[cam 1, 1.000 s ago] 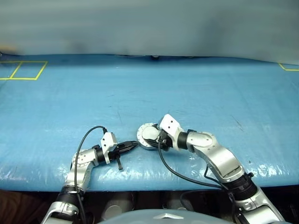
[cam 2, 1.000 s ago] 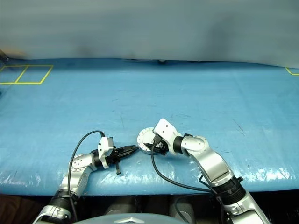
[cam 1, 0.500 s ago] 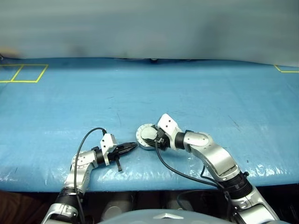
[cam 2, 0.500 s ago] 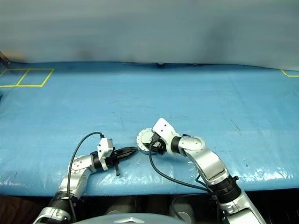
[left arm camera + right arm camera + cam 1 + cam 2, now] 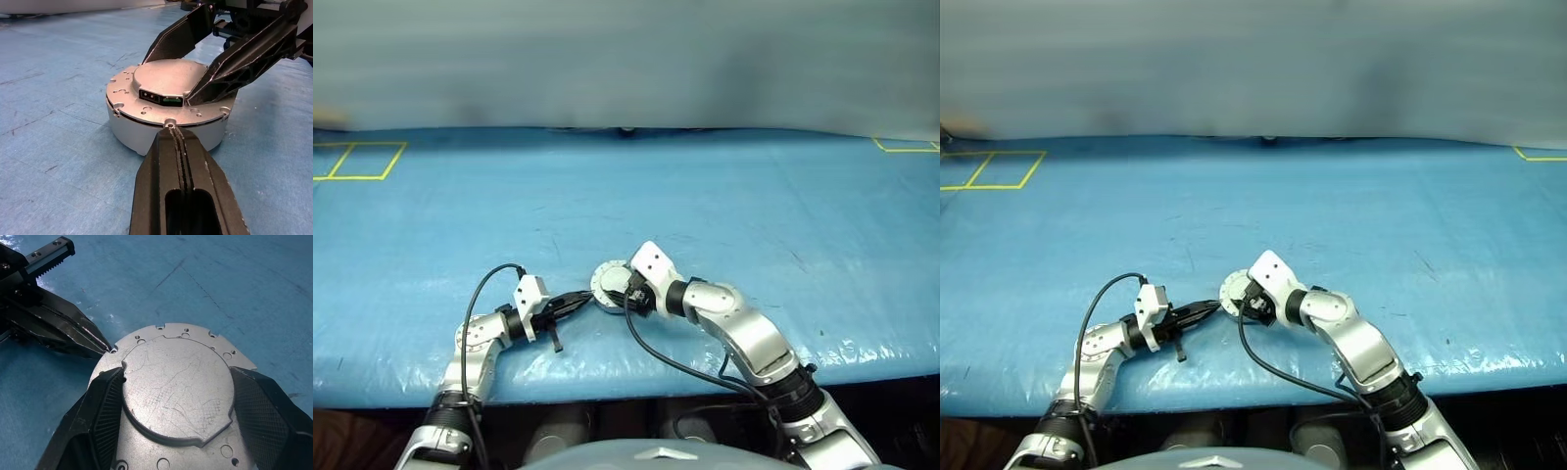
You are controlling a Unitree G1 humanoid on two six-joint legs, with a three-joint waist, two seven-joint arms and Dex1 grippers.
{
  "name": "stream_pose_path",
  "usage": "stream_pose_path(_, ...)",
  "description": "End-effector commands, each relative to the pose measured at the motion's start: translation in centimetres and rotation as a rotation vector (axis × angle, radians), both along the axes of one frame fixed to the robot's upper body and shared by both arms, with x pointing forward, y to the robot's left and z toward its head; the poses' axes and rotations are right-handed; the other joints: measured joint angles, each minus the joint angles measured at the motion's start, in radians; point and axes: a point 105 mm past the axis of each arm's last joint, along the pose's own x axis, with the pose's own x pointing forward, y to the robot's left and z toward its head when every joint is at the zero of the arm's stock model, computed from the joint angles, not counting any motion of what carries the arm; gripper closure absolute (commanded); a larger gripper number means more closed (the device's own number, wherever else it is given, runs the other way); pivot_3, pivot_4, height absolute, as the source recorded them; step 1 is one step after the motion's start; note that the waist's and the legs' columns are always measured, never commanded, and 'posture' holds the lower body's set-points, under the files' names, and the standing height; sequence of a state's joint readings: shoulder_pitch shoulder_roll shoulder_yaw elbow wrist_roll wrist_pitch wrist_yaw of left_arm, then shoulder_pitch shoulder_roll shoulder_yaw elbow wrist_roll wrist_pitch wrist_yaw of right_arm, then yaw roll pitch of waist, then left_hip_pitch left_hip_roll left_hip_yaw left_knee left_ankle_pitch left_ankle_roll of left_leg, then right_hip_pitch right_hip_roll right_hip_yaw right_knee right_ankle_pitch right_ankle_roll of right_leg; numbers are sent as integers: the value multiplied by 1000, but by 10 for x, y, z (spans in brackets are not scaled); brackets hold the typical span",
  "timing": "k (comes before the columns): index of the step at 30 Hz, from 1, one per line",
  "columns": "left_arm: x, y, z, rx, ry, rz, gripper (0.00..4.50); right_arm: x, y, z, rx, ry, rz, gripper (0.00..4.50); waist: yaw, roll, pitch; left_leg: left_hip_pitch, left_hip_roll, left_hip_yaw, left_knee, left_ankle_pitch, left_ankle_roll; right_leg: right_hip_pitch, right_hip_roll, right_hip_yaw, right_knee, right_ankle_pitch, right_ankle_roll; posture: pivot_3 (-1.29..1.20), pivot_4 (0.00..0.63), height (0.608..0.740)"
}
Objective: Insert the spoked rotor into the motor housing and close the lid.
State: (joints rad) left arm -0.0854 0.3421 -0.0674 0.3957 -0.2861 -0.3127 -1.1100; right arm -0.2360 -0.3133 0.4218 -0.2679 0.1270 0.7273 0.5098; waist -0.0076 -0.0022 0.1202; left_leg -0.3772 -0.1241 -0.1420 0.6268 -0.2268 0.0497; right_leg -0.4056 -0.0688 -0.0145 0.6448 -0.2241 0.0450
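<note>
The motor housing (image 5: 142, 139), a shallow silver-grey cup, stands on the blue table near its front edge. The lid (image 5: 178, 396) lies flat on top of it, plain grey face up. My right gripper (image 5: 625, 292) reaches down over the lid from the right, one finger on each side of the lid's raised centre disc, gripping it. My left gripper (image 5: 169, 128) is shut and level, and its tip touches the lid's rim from the left. The spoked rotor is hidden.
The blue-covered table (image 5: 724, 206) stretches wide behind the housing. Yellow tape squares (image 5: 357, 162) mark its far left and a yellow corner (image 5: 906, 147) its far right. The table's front edge (image 5: 636, 387) runs just below both arms.
The whole picture has shifted left, so the camera moved. My right hand has sunk a little onto the lid. The left gripper and the housing keep their places.
</note>
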Motion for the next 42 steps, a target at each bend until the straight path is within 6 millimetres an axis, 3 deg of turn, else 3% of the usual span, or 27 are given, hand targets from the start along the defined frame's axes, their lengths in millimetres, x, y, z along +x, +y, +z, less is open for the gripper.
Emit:
stream_pose_path(1,2,-4,7,-14,-33,-9,4500,-18,-28,-69,-183,251,-95,1487,-1,2,-2,0,0,0,0,0,0,0,0,0,0,0,0,0,150,740)
stream_pose_path(17,21,-3,20,-59,-116,96,4500,-21,-29,-64,-185,233,-77,1487,-2,3,-4,0,0,0,0,0,0,-1,0,0,0,0,0,0,150,740)
stream_pose_path(42,5,-19,-7,70,-28,-12,4500,-20,-20,-48,-103,199,-96,1487,5,3,-4,0,0,0,-4,-1,-2,-1,-1,0,-2,-1,-1,0,150,740)
